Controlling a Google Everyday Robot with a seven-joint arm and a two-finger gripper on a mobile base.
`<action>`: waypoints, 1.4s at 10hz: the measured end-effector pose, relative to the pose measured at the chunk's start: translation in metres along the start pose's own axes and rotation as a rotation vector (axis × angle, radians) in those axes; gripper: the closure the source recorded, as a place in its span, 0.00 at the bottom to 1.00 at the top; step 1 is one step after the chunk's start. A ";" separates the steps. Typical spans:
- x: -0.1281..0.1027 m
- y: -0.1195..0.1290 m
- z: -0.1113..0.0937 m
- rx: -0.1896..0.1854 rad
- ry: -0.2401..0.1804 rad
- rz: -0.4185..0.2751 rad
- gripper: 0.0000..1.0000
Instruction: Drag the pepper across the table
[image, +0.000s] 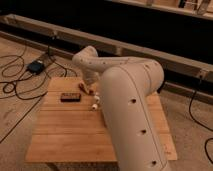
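Note:
The pepper (84, 89) is a small red-orange piece lying near the far edge of the light-wood plank table (65, 131), left of centre. My gripper (90, 86) hangs from the white arm right at the pepper, just to its right and partly over it. Whether it touches the pepper does not show. The arm's thick forearm (131, 115) crosses the right half of the table and hides what lies under it.
A dark brown rectangular block (70, 96) lies left of the pepper. A small white bottle (95, 105) lies just in front of the gripper. Black cables and a dark box (35, 66) sit on the floor to the left. A long rail runs behind the table.

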 end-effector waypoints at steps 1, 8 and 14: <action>-0.005 0.003 0.002 -0.002 -0.004 -0.016 0.38; -0.045 0.017 0.038 -0.031 -0.040 -0.105 0.38; -0.044 -0.006 0.066 -0.027 0.002 -0.126 0.38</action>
